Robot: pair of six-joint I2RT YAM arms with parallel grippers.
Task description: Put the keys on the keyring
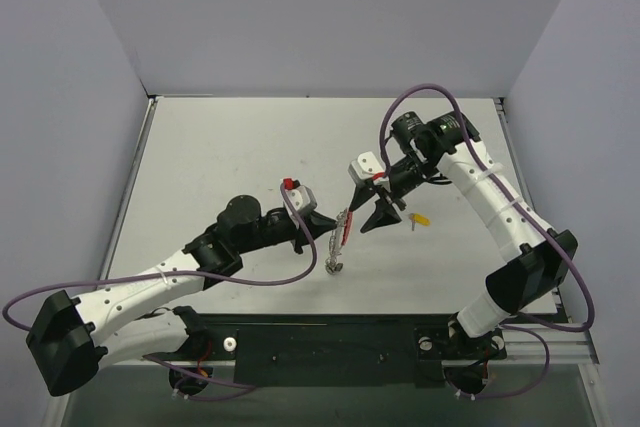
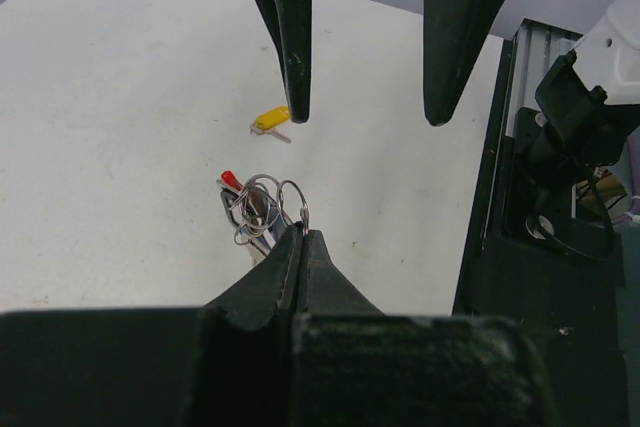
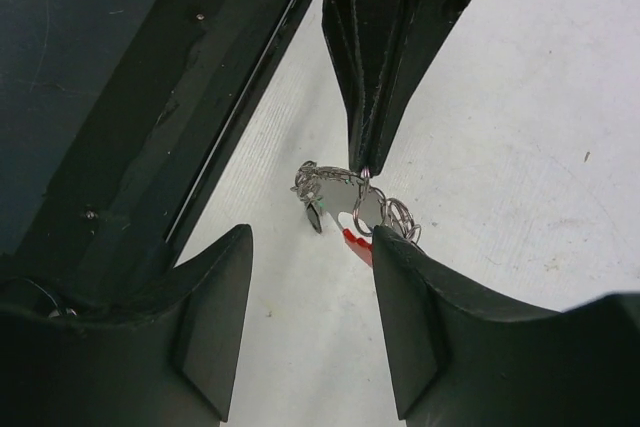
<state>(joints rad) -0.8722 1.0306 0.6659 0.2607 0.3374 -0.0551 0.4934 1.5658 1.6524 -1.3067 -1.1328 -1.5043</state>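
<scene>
Over the table [image 2: 120, 97], left gripper [image 2: 303, 235] clamps the keyring [image 2: 292, 194] steady while right gripper [image 2: 367, 112] gapes wide, likely for the keyring too

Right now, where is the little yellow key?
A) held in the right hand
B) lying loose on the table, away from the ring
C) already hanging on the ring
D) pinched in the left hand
B: the yellow key lies alone on the table, clear of the keyring, which the left hand pinches shut.
</scene>
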